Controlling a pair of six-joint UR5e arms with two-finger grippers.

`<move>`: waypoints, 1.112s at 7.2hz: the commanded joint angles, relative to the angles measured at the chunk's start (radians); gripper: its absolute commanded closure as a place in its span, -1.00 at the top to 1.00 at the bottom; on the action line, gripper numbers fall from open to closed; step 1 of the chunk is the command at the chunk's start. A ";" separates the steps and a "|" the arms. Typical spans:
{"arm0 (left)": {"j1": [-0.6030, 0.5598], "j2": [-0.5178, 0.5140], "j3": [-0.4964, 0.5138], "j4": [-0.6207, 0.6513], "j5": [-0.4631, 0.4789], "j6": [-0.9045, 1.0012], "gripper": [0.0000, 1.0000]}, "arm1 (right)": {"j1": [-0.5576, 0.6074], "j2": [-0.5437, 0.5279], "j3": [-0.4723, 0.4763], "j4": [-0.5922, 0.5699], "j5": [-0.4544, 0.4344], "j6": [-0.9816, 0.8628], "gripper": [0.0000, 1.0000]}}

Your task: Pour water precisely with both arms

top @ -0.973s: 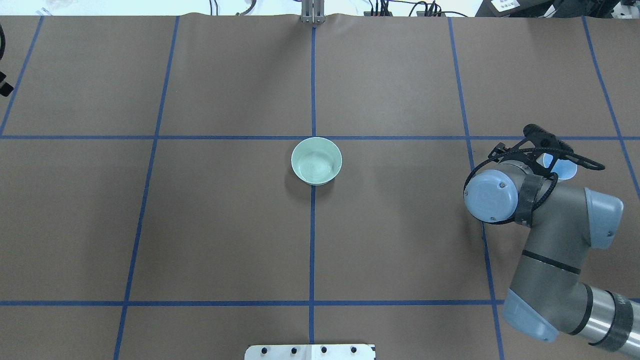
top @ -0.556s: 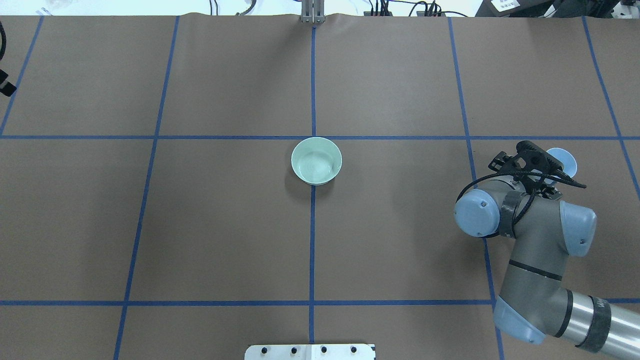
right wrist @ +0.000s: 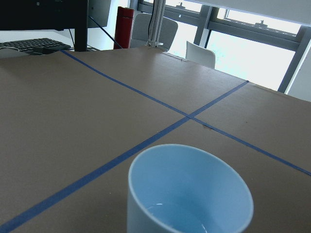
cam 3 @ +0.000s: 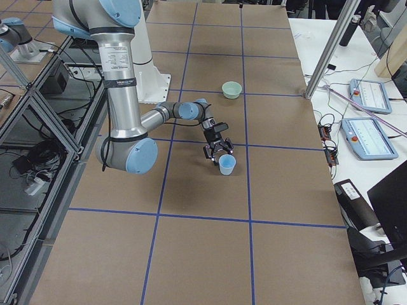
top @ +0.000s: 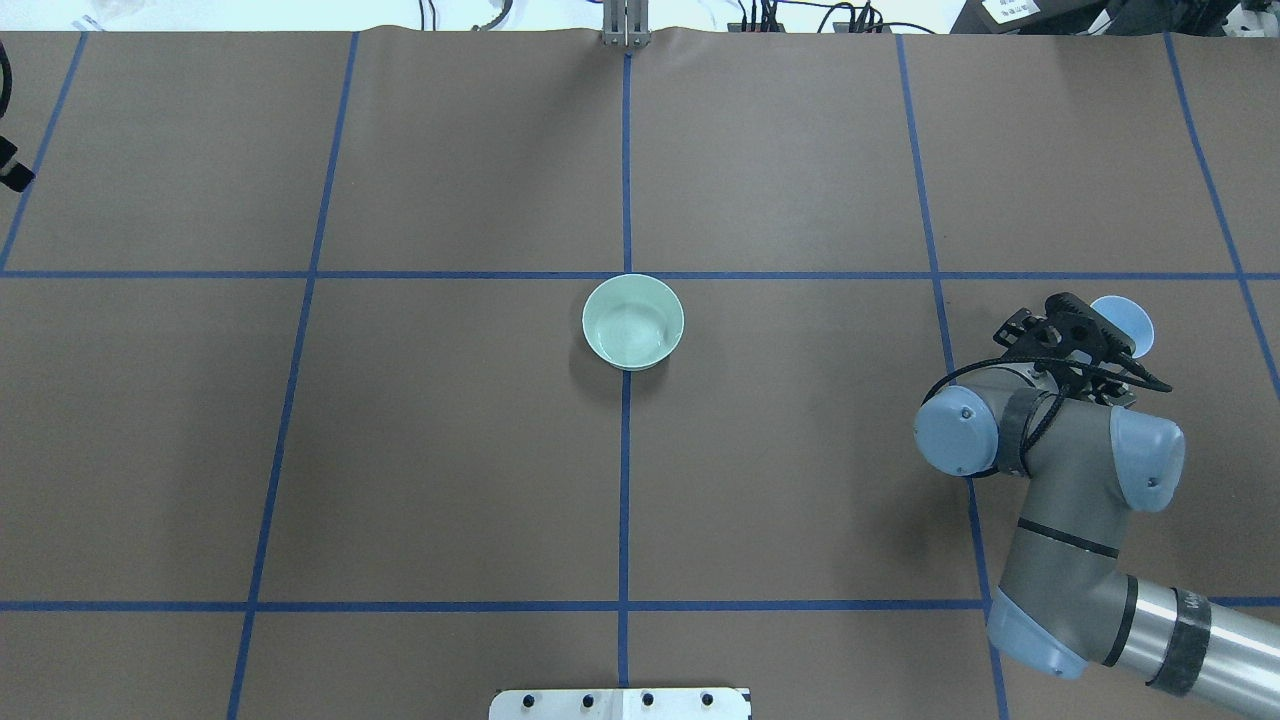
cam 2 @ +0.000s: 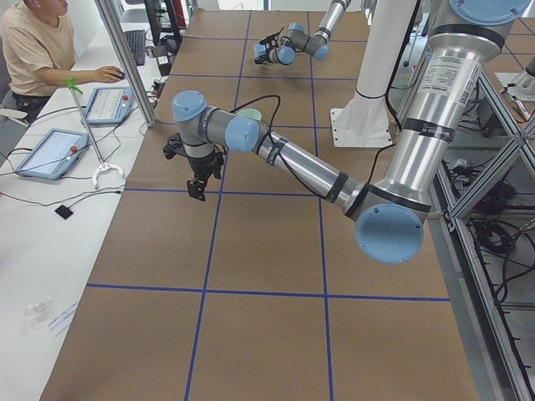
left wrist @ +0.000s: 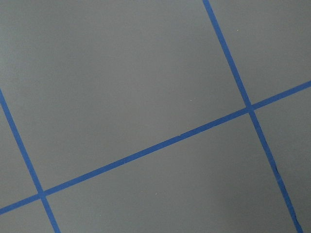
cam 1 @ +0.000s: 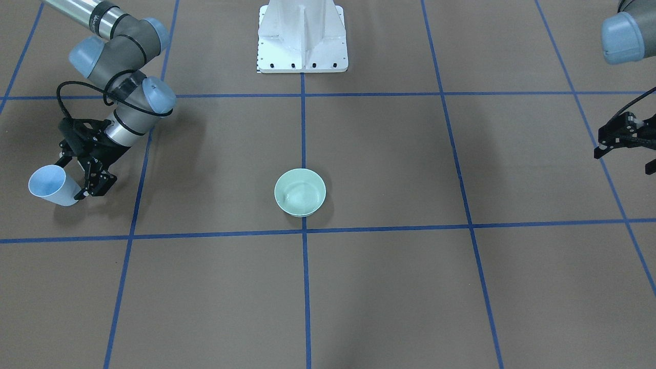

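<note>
The water (right wrist: 170, 219) is a shallow pool in the bottom of the blue cup (right wrist: 194, 170). The cup stands upright on the table (top: 450, 450) at the robot's far right, well apart from the green bowl (top: 596, 350) at centre. I judge the bowl to be the pour target: centred, it suits both arms. The right gripper (cam 1: 76, 177) sits level with the cup, one finger at each side of its wall. This side approach leaves the rim free for pouring. Whether those jaws press or merely flank the cup, I cannot tell. The left gripper (cam 1: 625, 154) hangs over bare table opposite, jaws apart, holding nothing, presumably on standby.
</note>
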 commanded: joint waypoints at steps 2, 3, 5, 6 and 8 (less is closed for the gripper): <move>0.001 0.000 0.000 0.000 0.000 0.000 0.99 | 0.029 0.001 -0.068 0.000 -0.032 0.020 1.00; 0.000 0.000 0.000 0.000 0.000 0.000 0.99 | 0.028 0.001 -0.079 0.000 -0.033 0.011 1.00; 0.001 0.000 0.000 0.000 0.000 0.000 0.99 | 0.032 0.002 -0.077 0.000 -0.043 0.021 -0.12; 0.000 0.000 0.000 0.000 -0.002 0.000 0.99 | 0.035 0.002 -0.076 0.000 -0.056 0.021 -0.87; 0.000 0.002 0.000 0.001 -0.002 -0.002 0.99 | 0.064 -0.001 -0.068 0.000 -0.083 0.018 -1.00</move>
